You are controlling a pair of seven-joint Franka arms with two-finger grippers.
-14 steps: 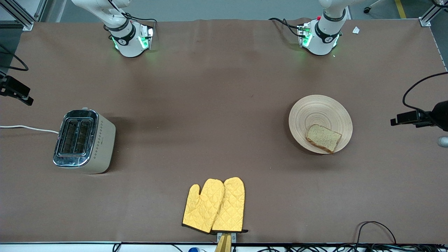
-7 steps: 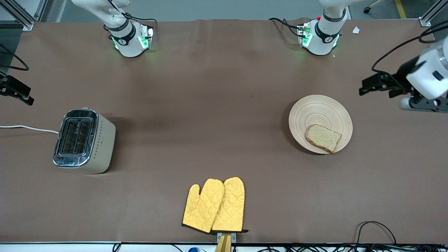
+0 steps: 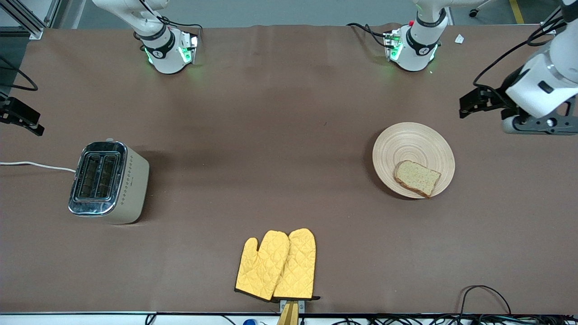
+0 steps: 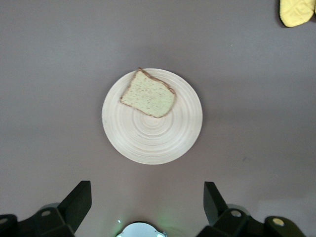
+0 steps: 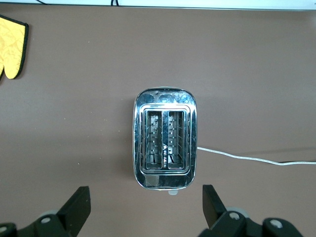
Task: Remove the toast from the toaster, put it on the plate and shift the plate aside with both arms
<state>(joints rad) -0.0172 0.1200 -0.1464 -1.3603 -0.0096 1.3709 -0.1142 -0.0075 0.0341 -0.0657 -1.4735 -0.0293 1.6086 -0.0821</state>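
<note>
The light wooden plate (image 3: pixel 413 149) lies toward the left arm's end of the table. The brown speckled toast (image 3: pixel 417 177) rests on its rim part nearer the front camera. My left gripper (image 3: pixel 467 106) hangs in the air over the table just off the plate's edge, toward the left arm's end. In the left wrist view the plate (image 4: pixel 153 138) and toast (image 4: pixel 148 94) lie ahead of this open gripper (image 4: pixel 146 200), with nothing between its fingers. My right gripper (image 3: pixel 27 122) waits high at the right arm's end, open (image 5: pixel 144 205), looking down on the toaster (image 5: pixel 164 145).
The steel toaster (image 3: pixel 108 180) stands at the right arm's end, both slots empty, with a white cord (image 3: pixel 36 165) trailing off the table. Two yellow oven mitts (image 3: pixel 277 266) lie at the table edge nearest the front camera. Brown tabletop separates toaster and plate.
The left arm has swung in from the table's end, carrying its gripper toward the robots' bases and closer to the plate. Plate, toast and right arm have stayed put.
</note>
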